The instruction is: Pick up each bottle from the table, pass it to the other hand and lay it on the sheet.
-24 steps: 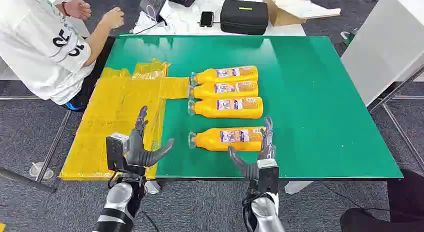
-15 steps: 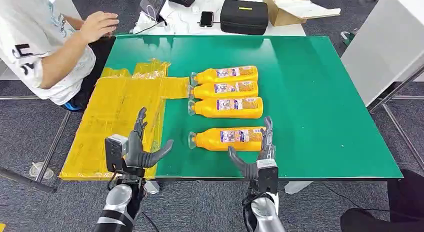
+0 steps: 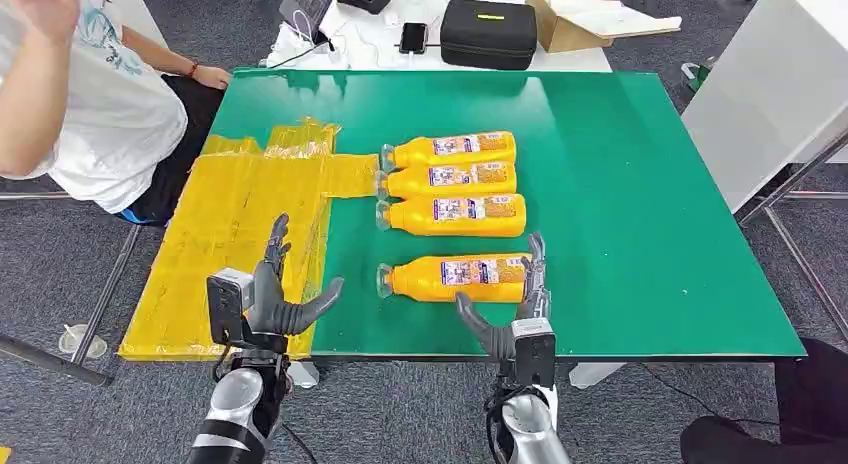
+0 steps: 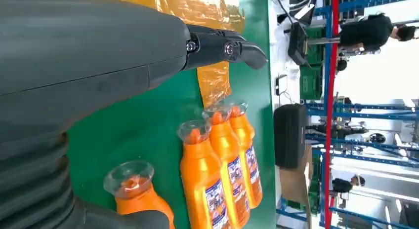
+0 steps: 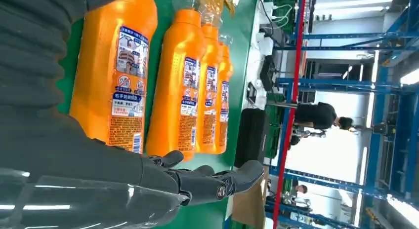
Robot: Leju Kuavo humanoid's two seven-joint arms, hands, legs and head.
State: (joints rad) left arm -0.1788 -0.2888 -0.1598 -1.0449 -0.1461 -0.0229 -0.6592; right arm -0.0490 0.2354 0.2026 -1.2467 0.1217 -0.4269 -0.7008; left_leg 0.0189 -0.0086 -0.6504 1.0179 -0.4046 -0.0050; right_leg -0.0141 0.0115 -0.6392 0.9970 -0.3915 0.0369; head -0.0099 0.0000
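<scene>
Several orange bottles lie on their sides on the green table [image 3: 620, 184], caps pointing toward the yellow sheet [image 3: 235, 234]. The nearest bottle [image 3: 455, 278] [image 5: 116, 66] lies apart from a tight row of three [image 3: 450, 182] [image 5: 197, 86]. My right hand [image 3: 512, 304] hovers open at the table's near edge, fingers beside that bottle's base and thumb below its body, not gripping it. Over the sheet's near right edge my left hand [image 3: 278, 294] is open with spread fingers and holds nothing. The left wrist view looks past my left hand [image 4: 99, 56] at the clear caps [image 4: 131, 172].
A person in a white shirt [image 3: 90, 114] sits at the table's far left corner with one arm raised. Behind the table lie a black case [image 3: 488, 32], a cardboard box [image 3: 585, 14] and a phone [image 3: 413, 36]. A white panel [image 3: 770, 94] stands to the right.
The person has lifted one arm up and drawn the other hand back to the table corner. My left hand has shifted very slightly left; my right hand and the bottles have not moved.
</scene>
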